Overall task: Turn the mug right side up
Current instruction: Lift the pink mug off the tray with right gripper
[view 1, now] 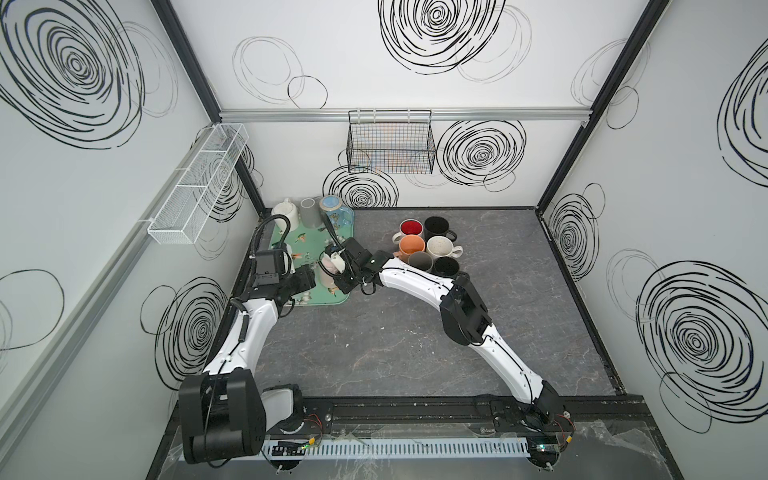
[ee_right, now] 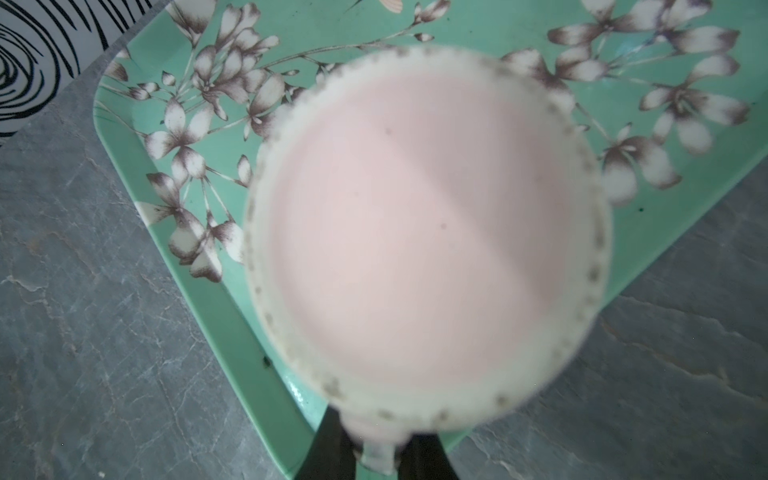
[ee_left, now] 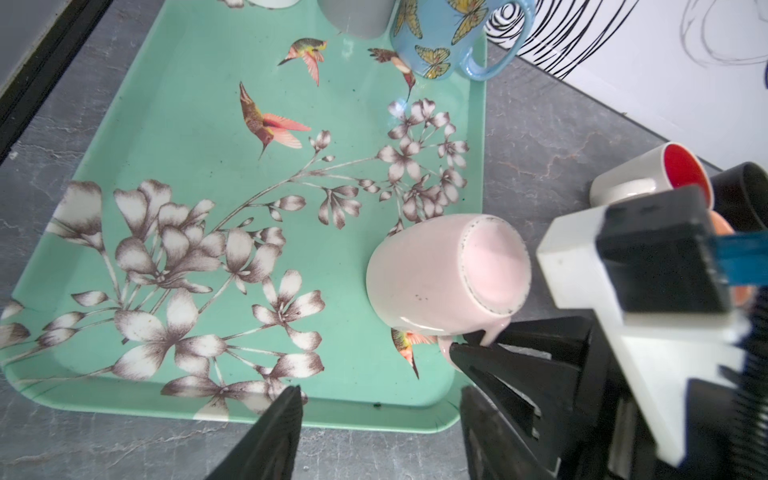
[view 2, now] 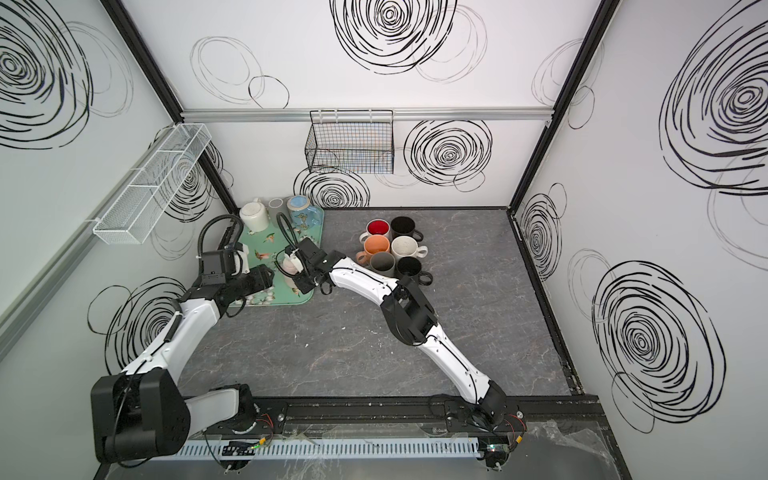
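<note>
A pale pink mug [ee_left: 440, 274] stands upside down on the green flowered tray [ee_left: 208, 104], near its front right corner, with the base up. The base fills the right wrist view [ee_right: 424, 232]. My right gripper [ee_right: 376, 453] is shut on the mug's handle, one black finger on each side of it; the left wrist view also shows this gripper [ee_left: 478, 340]. My left gripper [ee_left: 378, 395] is open over the tray's front edge, close to the mug and apart from it, with nothing between its fingers. Both top views show the mug [view 1: 330, 266] [view 2: 288, 266] between the two grippers.
A white mug [view 1: 288, 214], a grey cup [view 1: 309, 212] and a blue butterfly mug [view 1: 332, 210] stand at the tray's back. Several upright mugs [view 1: 428, 249] cluster on the table right of the tray. A black wire basket [view 1: 390, 143] and a white mesh shelf [view 1: 199, 183] hang on the walls.
</note>
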Robot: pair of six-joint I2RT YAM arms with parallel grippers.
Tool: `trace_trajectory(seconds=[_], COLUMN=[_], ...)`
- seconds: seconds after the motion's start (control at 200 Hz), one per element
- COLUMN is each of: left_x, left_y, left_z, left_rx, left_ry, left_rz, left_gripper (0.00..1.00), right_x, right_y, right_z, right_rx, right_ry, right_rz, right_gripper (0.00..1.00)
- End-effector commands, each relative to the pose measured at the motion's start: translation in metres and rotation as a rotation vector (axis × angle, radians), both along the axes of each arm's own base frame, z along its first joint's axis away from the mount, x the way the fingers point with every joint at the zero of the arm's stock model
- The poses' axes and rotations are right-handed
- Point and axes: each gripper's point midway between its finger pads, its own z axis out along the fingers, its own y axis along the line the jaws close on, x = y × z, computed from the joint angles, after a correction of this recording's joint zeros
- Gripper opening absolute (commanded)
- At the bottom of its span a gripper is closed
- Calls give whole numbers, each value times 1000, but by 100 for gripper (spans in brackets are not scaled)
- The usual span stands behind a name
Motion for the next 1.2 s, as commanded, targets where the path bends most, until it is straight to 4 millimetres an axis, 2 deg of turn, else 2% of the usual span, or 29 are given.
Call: trace_trajectory(seconds=[0.0, 0.195, 0.31, 0.485, 0.645, 0.786, 0.806, 0.921, 0.996, 1.196], left_x=[5, 6, 6, 2, -5, -9, -10, -12, -10, -3], left_y=[-9, -18, -27, -45, -61, -84, -87, -109, -120, -131], left_z=[18, 44, 69, 119, 155, 173, 180, 194, 196, 191], left_rx=[-36, -61, -92, -181, -263, -339, -346, -401, -427, -451], left_ry=[-91, -199, -306, -528, -685, -760, -793, -842, -835, -803], left_rz=[-24, -70, -103, -172, -218, -274, -289, -360, -386, -387], left_gripper=[64, 64, 65, 68, 70, 74, 74, 75, 75, 70], right_x=[15, 15, 14, 8, -3, -19, -22, -34, -41, -50], right_y=[1, -10, -20, -39, -61, -79, -81, -93, -100, -118], right_z=[98, 154, 181, 225, 266, 293, 297, 310, 317, 331], right_rx=[190, 438, 535, 680, 821, 936, 950, 1009, 1041, 1114], right_ry=[-123, -134, -150, -188, -214, -217, -216, -226, -232, -240], right_rz=[12, 17, 13, 29, 71, 149, 162, 215, 240, 266], right_gripper=[0, 0, 0, 0, 0, 0, 0, 0, 0, 0])
